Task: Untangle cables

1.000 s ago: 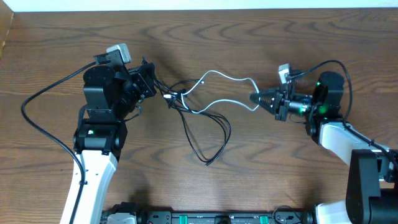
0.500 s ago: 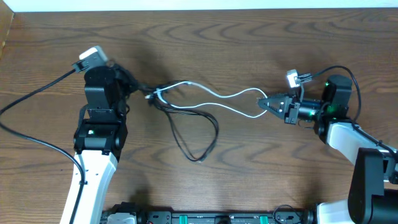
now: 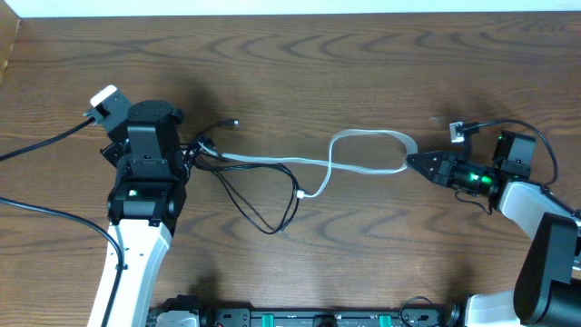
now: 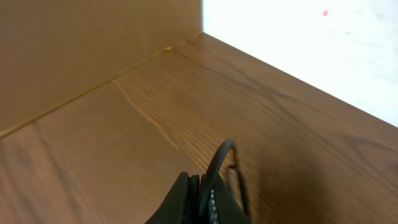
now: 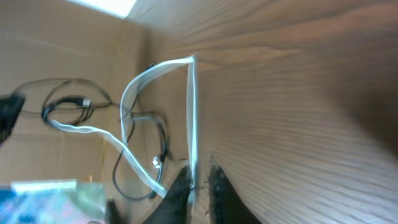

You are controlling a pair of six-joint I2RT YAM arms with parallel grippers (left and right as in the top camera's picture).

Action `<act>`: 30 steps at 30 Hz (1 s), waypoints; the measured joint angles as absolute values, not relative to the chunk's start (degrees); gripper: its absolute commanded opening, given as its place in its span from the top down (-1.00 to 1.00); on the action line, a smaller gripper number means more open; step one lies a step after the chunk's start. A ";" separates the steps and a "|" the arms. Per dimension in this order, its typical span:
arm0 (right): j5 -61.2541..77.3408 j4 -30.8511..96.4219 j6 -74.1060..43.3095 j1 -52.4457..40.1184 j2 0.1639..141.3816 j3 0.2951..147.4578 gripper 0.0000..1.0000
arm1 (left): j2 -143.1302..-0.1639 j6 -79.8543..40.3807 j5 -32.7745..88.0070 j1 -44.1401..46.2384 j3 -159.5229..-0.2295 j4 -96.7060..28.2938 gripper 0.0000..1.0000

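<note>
The white cable (image 3: 363,136) loops across the table's middle from my right gripper (image 3: 415,162) toward the left, its free plug end (image 3: 301,193) lying near the centre. The right gripper is opening on the white cable (image 5: 191,124), which shows in the right wrist view between the fingers (image 5: 199,190). Black cables (image 3: 263,195) hang in a loop below the white one and run to my left gripper (image 3: 192,150). The left gripper is shut on a black cable (image 4: 217,158), seen arching up from the jaws (image 4: 202,193) in the left wrist view.
The wooden table (image 3: 300,64) ends at a white strip along the far edge. A cardboard wall (image 4: 74,50) stands at the far left. The left arm's thick black lead (image 3: 45,150) trails over the table at the left. The arm bases (image 3: 300,318) sit at the near edge.
Both grippers have pulled apart, left going left and right going right. The white cable has stretched out and its plug end has come free of the knot. The black loop has drifted left.
</note>
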State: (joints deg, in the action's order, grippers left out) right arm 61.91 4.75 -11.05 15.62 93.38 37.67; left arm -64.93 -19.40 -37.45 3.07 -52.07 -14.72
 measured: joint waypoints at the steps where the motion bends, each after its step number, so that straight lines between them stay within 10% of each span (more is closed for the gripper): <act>1: 61.39 4.82 -10.87 15.94 93.38 37.67 -0.65 | -64.93 -19.40 -35.88 3.05 -52.07 -14.72 0.85; 3: 60.49 4.84 -10.74 16.01 93.38 37.67 -0.98 | -64.93 -19.38 -31.07 3.05 -52.07 -14.74 0.85; 30: 69.80 -28.82 -5.23 -7.14 93.38 37.65 -0.95 | -64.93 -19.70 33.65 3.07 -52.10 6.63 0.84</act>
State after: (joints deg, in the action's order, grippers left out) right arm 69.80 -28.82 -5.23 -7.14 93.38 37.65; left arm -64.93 -19.70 33.65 3.07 -52.10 6.63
